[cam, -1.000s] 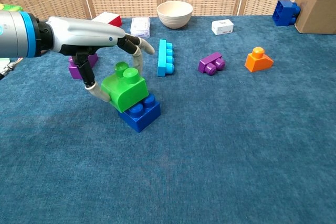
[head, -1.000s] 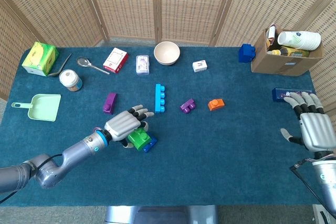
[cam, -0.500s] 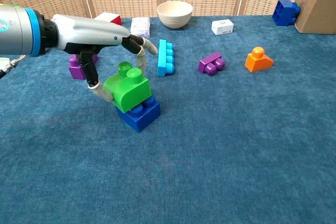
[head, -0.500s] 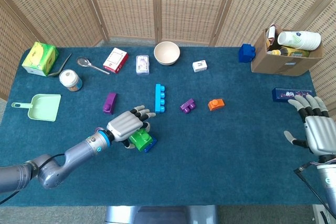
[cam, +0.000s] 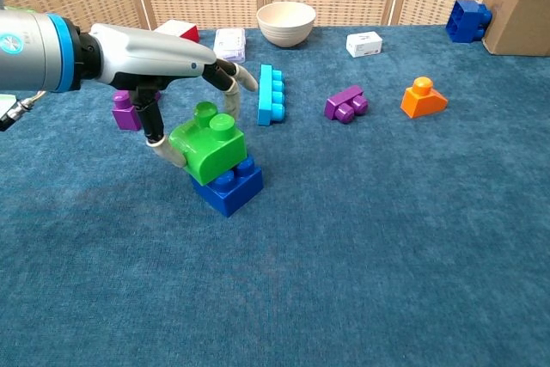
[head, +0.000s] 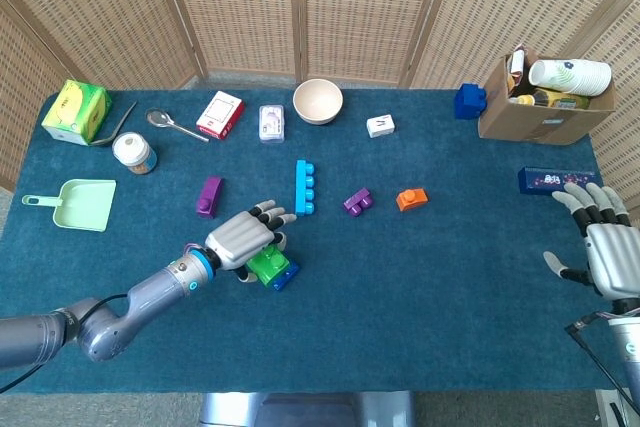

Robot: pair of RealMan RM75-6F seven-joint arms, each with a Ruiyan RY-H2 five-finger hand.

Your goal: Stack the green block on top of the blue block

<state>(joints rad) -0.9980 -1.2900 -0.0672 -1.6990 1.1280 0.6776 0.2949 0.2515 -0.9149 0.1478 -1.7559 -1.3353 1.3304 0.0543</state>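
The green block sits tilted on top of the blue block near the table's front middle. My left hand reaches over it from the left and grips the green block between thumb and fingers. My right hand hovers at the far right edge of the table in the head view, fingers spread, holding nothing.
A cyan long brick, two purple bricks and an orange piece lie behind the stack. A bowl, small boxes, a spoon, a green scoop, a dark blue block and a cardboard box ring the table.
The left hand has shifted the green block slightly over the blue one. The right hand has drifted a little down and right.
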